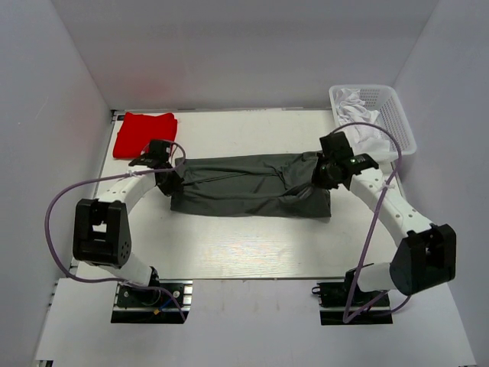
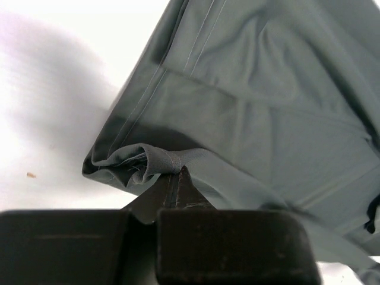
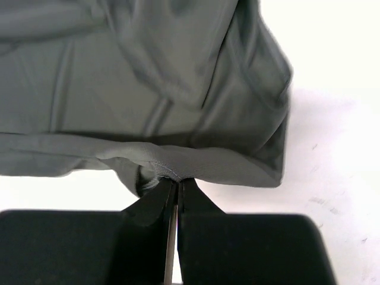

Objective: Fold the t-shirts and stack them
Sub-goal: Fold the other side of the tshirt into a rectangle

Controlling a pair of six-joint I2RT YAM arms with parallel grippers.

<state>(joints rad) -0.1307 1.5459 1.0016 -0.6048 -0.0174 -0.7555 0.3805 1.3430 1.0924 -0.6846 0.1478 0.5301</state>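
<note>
Clamped shut on pinched hems, the left gripper and right gripper hold the charcoal grey t-shirt, a soft, creased band at centre frame on the white table. The fold looks half made; next probably comes a matched carry-over. The folded red t-shirt waits upper left, a white lattice basket upper right.

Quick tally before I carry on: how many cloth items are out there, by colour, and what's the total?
Dark grey t-shirt: 1, spread out mid-table
Red t-shirt: 1, folded at the far left corner
White cloth: 1 bundle in the basket; separate pieces cannot be told
Total: 3
</note>
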